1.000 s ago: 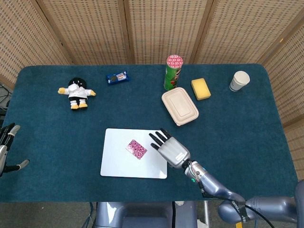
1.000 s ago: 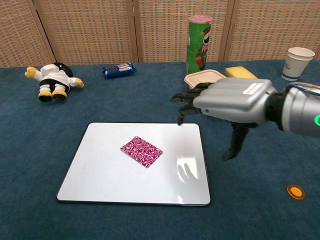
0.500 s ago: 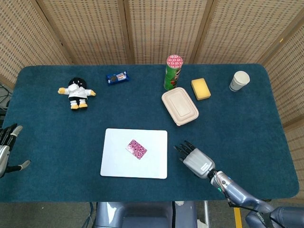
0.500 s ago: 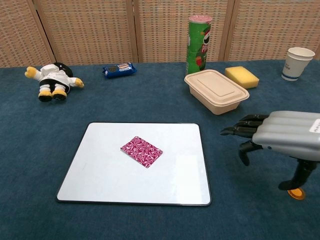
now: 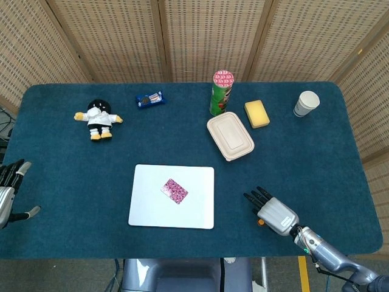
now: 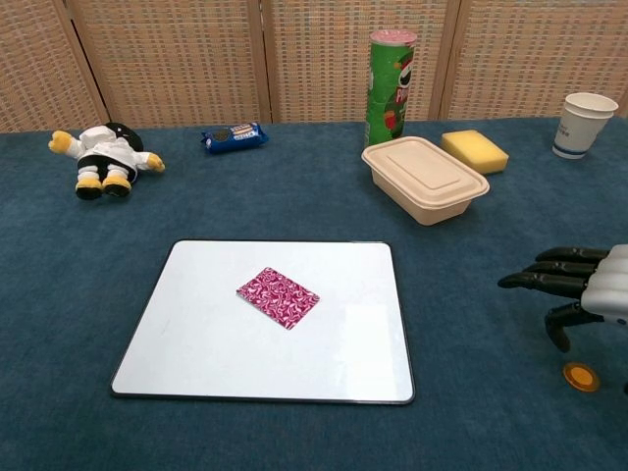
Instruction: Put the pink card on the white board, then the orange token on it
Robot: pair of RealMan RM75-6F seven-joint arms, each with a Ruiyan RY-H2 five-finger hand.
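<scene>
Chest view: card (image 6: 278, 297) lies flat on board (image 6: 196, 343), near its centre. Token (image 6: 581, 377) lies on desk (image 6: 294, 186), well apart from board, toward 3 o'clock of it. Right robot hand (image 6: 579, 291) hangs just above token, fingers spread and empty, pointing toward 9 o'clock.

Risks, judged:
- Token is thin and flat on cloth; fingers may skid over it or push it toward the desk's 6 o'clock edge, which is near.
- A weak pinch may drop token on the way to board.
- Setting token down hard may shift card, which looks light and loose.

Hidden or unclear:
- Right robot hand is cut off at the frame's 3 o'clock edge in chest view; palm and thumb mostly unseen.
- Head view shows token (image 5: 260, 222) only as a small orange speck at the hand's edge.
- Left robot hand (image 5: 8, 190) is cropped at 9 o'clock of head view; fingers apart, holding nothing.
</scene>
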